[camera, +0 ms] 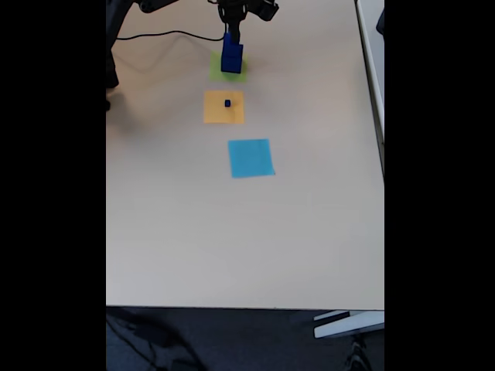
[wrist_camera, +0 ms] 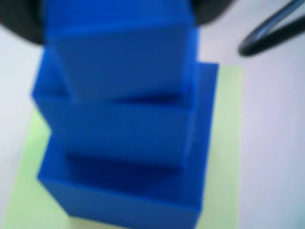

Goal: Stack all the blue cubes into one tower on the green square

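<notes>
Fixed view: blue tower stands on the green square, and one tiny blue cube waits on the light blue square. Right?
Not quite. The fixed view shows the tiny blue cube on the orange square, not the light blue square. The blue tower does stand on the green square.

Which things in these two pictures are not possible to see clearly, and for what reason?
- Gripper: too small in the fixed view to tell open from shut.
- Top cube: blurred in the wrist view, upper part cut off by the picture edge.
- Tower: too small in the fixed view to count its cubes.
- Green square: its middle is hidden under the tower.
- Tiny cube on the orange square: too small to show its shape.
</notes>
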Tool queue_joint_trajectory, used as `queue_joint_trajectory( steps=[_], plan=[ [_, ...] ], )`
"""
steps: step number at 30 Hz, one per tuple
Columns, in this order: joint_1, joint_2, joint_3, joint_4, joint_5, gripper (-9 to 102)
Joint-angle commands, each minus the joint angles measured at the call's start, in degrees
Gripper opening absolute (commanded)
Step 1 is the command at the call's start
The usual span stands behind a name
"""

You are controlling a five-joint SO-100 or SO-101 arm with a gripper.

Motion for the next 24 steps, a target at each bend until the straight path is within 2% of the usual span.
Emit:
queue_joint_trajectory(
  steps=[1,24],
  plan=[
    [0.09,3.52,-0.70,0.53,0.79,12],
    [0.00,3.25,-0.79,1.41,3.96,10]
  ],
)
